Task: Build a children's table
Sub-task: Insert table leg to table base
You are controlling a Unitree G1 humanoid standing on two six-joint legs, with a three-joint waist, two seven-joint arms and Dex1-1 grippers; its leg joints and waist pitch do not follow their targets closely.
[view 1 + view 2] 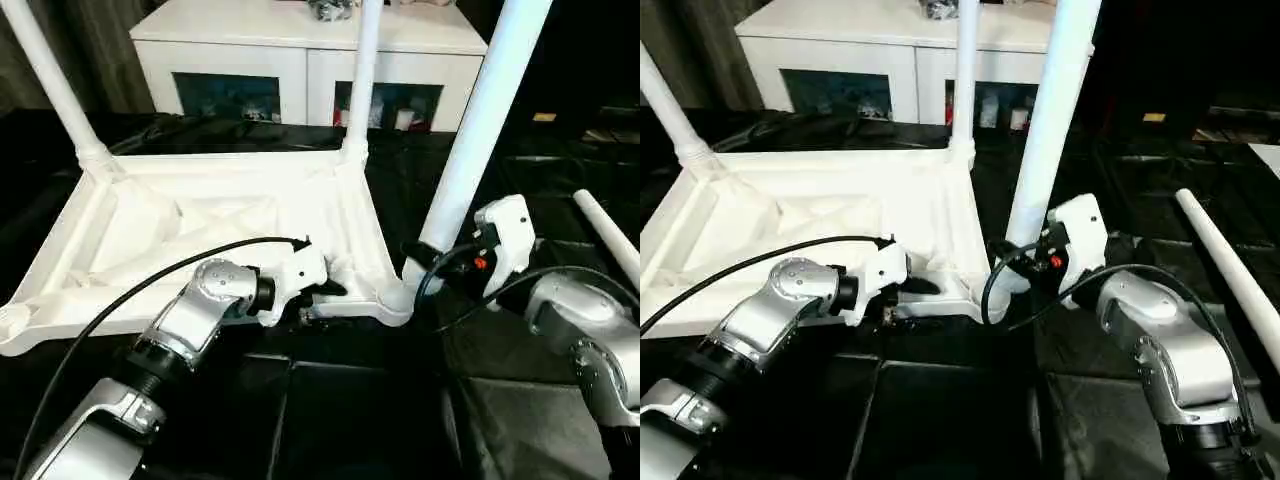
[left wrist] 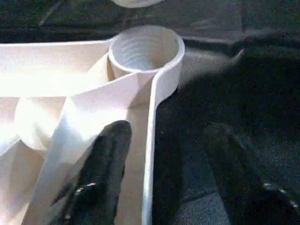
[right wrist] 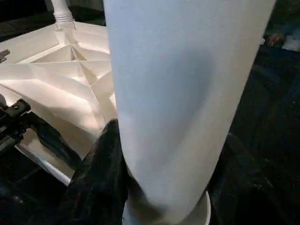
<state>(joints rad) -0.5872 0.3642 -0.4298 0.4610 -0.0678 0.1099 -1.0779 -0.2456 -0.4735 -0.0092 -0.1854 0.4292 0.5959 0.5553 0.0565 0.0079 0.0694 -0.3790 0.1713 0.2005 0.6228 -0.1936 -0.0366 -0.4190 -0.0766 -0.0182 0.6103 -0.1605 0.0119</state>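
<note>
The white tabletop (image 1: 150, 230) lies upside down on black cloth, ribs facing up. Upright legs stand in its far left (image 1: 45, 75) and far right (image 1: 365, 70) corners. My right gripper (image 1: 430, 255) is shut on a third leg (image 1: 485, 120), which is tilted, its lower end just over the near right socket (image 2: 161, 61). The threaded socket is bare inside. My left gripper (image 1: 325, 295) is open astride the near rim beside that socket. One of its fingers (image 2: 101, 168) is inside against a rib, the other out over the cloth. A fourth leg (image 1: 608, 235) lies at the right.
A white cabinet (image 1: 300, 60) with dark glass doors stands close behind the tabletop's far edge. Black cloth (image 1: 330, 420) covers the floor around the work. Black cables run along both forearms.
</note>
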